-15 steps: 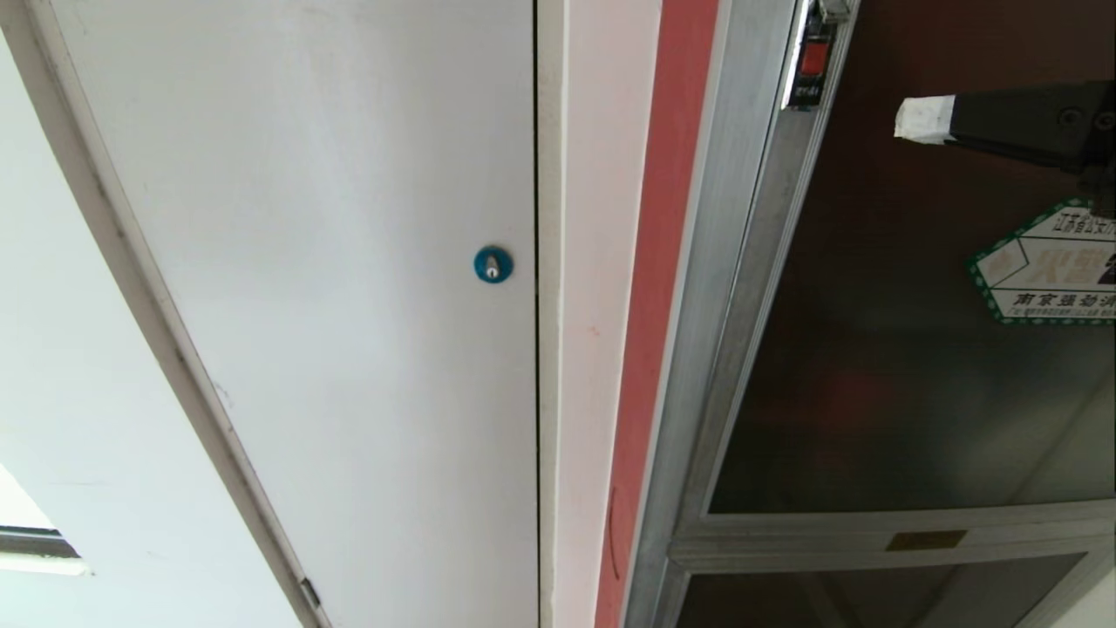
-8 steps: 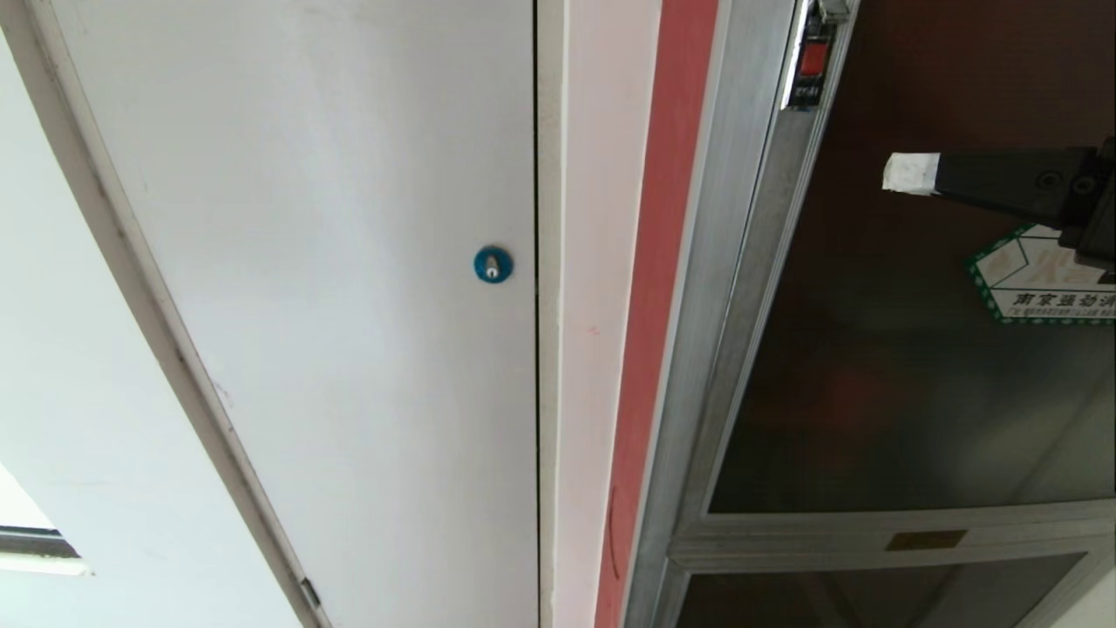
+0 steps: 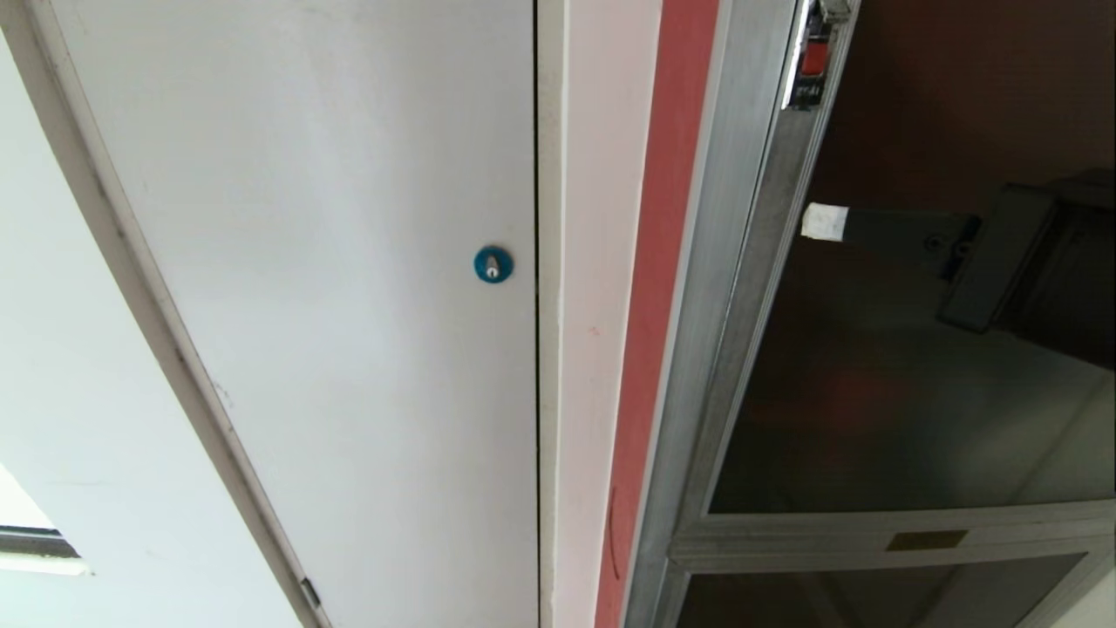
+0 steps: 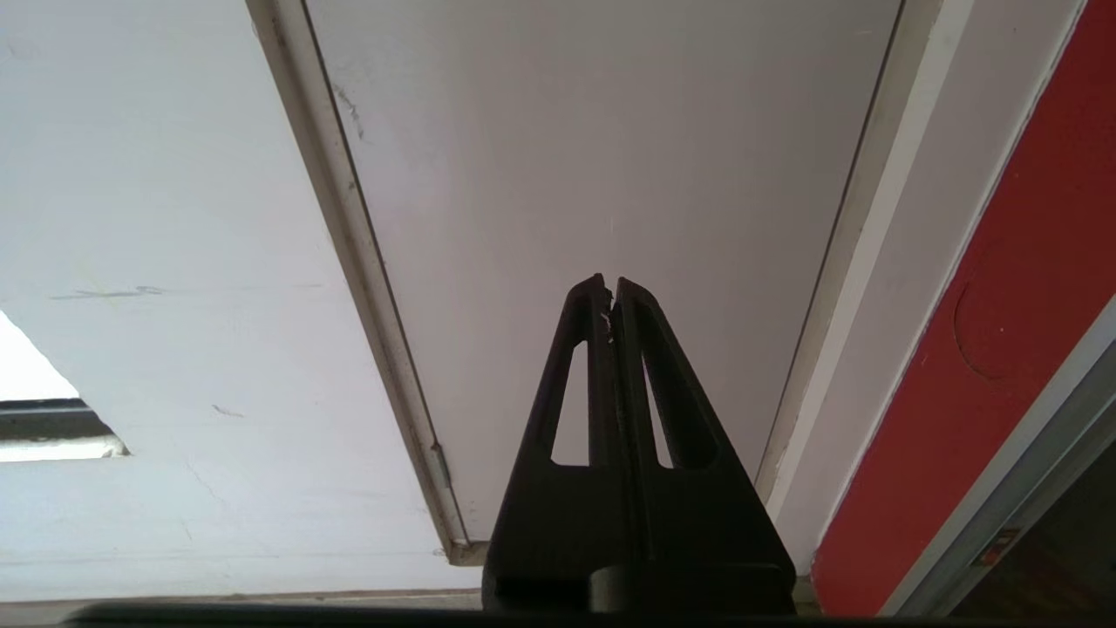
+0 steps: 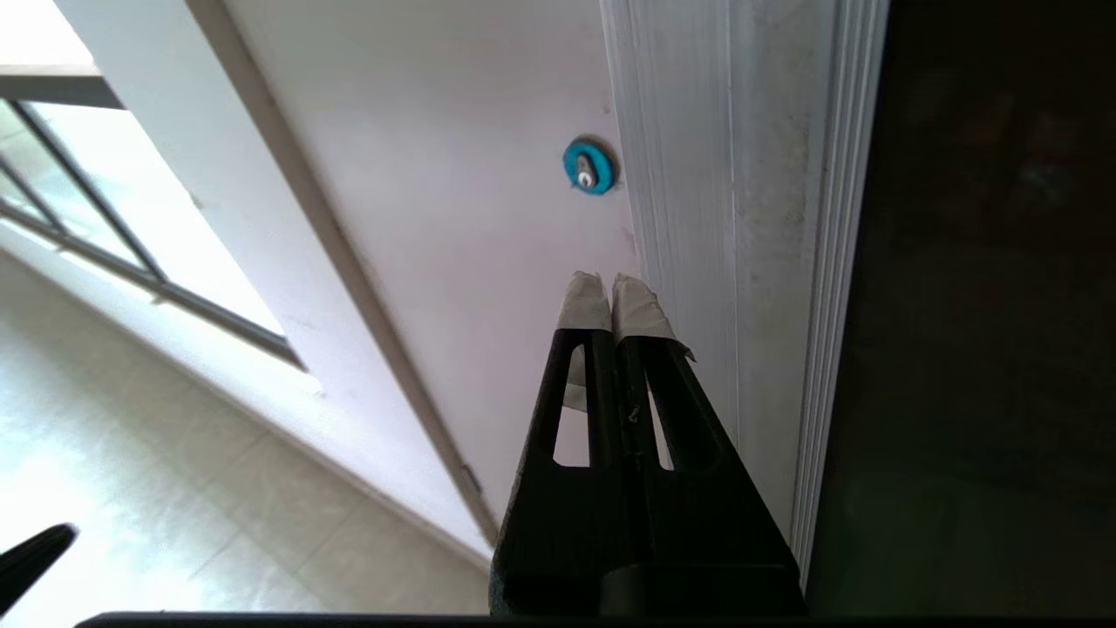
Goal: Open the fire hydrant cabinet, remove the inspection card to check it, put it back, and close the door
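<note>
The fire hydrant cabinet's brushed aluminium frame (image 3: 732,262) runs up the right half of the head view. Its door (image 3: 872,419), a dark glass pane, lies flat in the frame, with the small red latch (image 3: 815,57) at the upper left corner. My right gripper (image 3: 819,222) is shut and empty. Its white-taped tips hover in front of the glass, right at the frame's inner edge and below the latch. In the right wrist view the right gripper (image 5: 610,283) points along the frame (image 5: 697,174) beside the glass (image 5: 985,305). The arm hides the door's sticker. The inspection card is out of view. My left gripper (image 4: 610,283) is shut and parked low.
A plain white panel (image 3: 349,262) with a blue round lock (image 3: 493,263) fills the left side, and a red wall strip (image 3: 663,262) separates it from the cabinet. Below the door are a brass plate (image 3: 926,540) and a lower dark pane (image 3: 872,602). A window (image 5: 105,218) lies further left.
My right gripper has moved down and to the left across the glass, from beside the sticker to the frame's edge. The arm now covers the sticker. The left arm has stayed still.
</note>
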